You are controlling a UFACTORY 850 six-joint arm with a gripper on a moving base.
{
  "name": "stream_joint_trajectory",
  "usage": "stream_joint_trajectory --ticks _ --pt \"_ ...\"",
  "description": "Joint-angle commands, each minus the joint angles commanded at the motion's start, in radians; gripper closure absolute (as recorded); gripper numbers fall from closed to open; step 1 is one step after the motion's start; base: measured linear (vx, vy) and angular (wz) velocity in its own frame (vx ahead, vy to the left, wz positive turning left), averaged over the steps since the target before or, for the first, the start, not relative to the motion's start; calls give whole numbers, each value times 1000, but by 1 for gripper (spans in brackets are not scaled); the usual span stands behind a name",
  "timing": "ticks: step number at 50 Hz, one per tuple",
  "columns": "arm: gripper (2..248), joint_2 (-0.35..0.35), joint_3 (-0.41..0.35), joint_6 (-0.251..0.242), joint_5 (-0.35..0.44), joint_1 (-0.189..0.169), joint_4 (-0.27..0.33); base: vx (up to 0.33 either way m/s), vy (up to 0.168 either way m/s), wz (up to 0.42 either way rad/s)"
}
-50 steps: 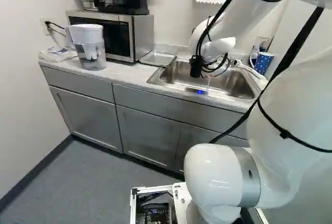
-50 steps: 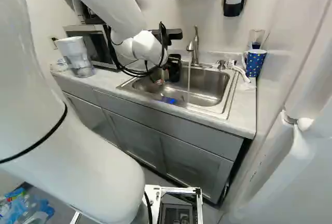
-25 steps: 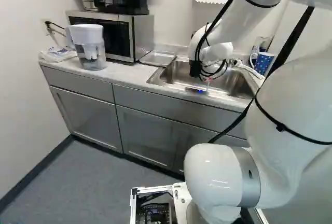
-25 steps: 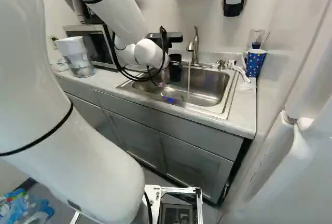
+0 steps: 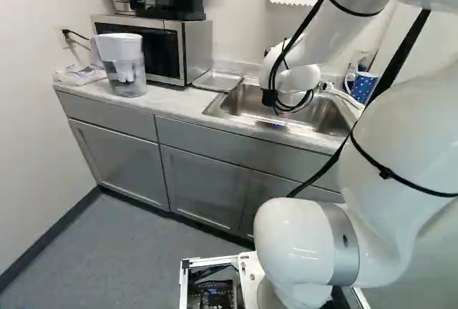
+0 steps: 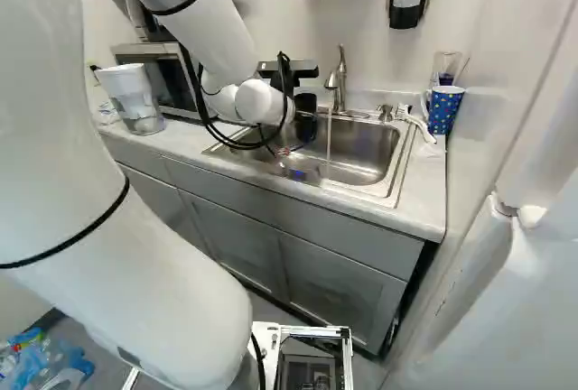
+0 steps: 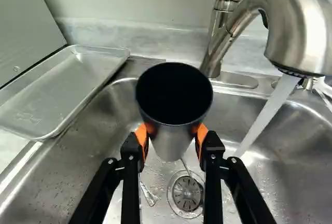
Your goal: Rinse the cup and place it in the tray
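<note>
The arm reaches over the sink, which lies beneath the claw. The tray, on the counter ahead of the claw and off to its microwave side, shows a bare middle. The tap arches ahead on the claw's opposite side and is running. The claw itself pinches the cup, one orange pad against each side; the cup's mouth is open to the wrist camera, and its exact tilt I can't tell. The water falls beside the claw, apart from the cup, and the drain sits below.

I'd judge the rinse to be the step in hand, either waiting to start or just finished; whether the cup is wet inside can't be made out. If unrinsed, it should go sideways under the water, clear of the spout. If rinsed, it wants tipping out over the sink, then carrying across and lowering onto the tray before the pads part.
</note>
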State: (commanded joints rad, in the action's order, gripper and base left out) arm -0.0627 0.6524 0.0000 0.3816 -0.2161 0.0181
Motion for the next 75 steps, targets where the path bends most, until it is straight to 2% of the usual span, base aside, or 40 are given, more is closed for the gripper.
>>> stream_joint_trajectory --ticks 47,75 --pt "137 -25 -24 0 0 -6 0 0 0 0" --pt "137 -53 -51 0 0 -64 0 0 0 0"
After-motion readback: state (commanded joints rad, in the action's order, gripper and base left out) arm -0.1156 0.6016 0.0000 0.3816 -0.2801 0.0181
